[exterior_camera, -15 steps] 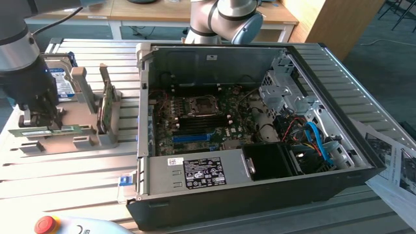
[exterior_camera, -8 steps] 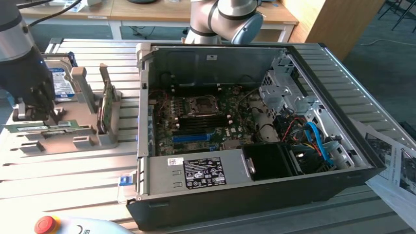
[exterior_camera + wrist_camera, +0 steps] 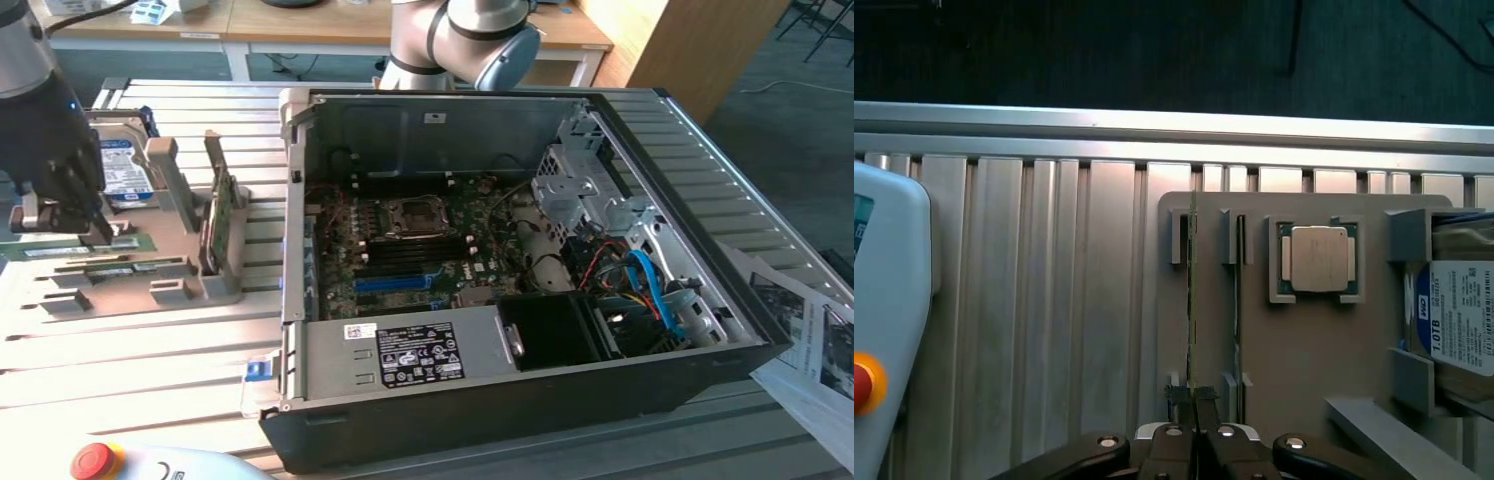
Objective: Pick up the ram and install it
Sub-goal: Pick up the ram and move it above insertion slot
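The ram (image 3: 1192, 300), a thin green circuit-board stick, is held edge-up, clear of a grey plastic holder's (image 3: 1304, 350) slot, in the wrist view, the black gripper (image 3: 1199, 440) pinched near its middle; in the exterior view that gripper sits low over the holder.

On the hard drive (image 3: 1459, 335) I read "1.0TB" in dark print on its blue-and-white label. The power supply (image 3: 334, 368) carries a black label with white marks, and a white sticker (image 3: 358, 331) sits just beside it; both are too small for me to read. The ram's white label is too small in the exterior view, so no print on it is legible.
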Robot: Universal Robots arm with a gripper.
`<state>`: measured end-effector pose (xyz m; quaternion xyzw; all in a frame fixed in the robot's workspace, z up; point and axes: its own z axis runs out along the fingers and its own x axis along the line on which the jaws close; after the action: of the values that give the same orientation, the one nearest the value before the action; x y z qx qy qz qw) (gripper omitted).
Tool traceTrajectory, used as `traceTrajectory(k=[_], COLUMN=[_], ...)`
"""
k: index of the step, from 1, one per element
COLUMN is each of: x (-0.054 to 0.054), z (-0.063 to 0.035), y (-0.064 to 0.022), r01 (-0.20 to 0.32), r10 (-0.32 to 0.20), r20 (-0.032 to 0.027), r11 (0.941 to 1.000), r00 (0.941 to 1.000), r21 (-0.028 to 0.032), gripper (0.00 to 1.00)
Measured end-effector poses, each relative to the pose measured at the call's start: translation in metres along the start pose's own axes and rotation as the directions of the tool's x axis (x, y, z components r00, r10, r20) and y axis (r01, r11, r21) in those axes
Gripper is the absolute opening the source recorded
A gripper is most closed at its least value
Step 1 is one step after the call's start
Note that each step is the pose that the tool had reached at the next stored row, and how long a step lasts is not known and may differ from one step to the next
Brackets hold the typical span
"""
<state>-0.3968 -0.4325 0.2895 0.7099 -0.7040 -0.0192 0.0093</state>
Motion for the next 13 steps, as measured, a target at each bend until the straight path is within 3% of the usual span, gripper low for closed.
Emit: traceTrajectory(k=[13], x=[-0.001], z=[-0.0417], y=[0.0017], r01=[0.000], r10=[0.000], r20=[-0.0040], r11=[1.0000], r00=[1.0000], r21=[0.0000], gripper=[0.12])
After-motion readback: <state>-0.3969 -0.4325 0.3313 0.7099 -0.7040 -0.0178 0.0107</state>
